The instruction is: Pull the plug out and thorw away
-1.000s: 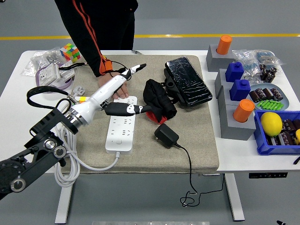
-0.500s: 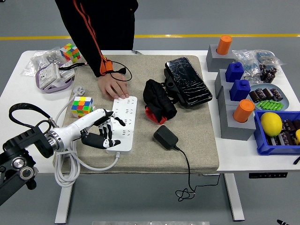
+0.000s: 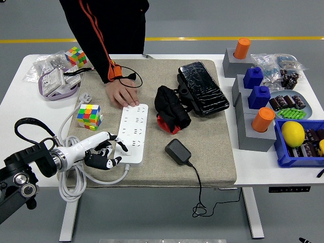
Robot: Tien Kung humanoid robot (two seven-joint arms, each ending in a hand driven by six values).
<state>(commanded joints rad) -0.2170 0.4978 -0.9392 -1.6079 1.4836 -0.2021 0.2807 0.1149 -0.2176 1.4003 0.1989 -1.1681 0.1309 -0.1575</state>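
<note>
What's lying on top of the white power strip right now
A person's hand presses on the far end of the white power strip, and the robot's left hand rests over its near left corner. The sockets between them are empty; those under the hands are hidden.

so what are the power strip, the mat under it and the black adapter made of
Power strip: looks like hard white plastic, smooth with a slight sheen. Mat: seems woven fabric or felt, beige, matte, coarse-textured. Black adapter: probably moulded plastic, matte, with a rubbery-looking cable.
</note>
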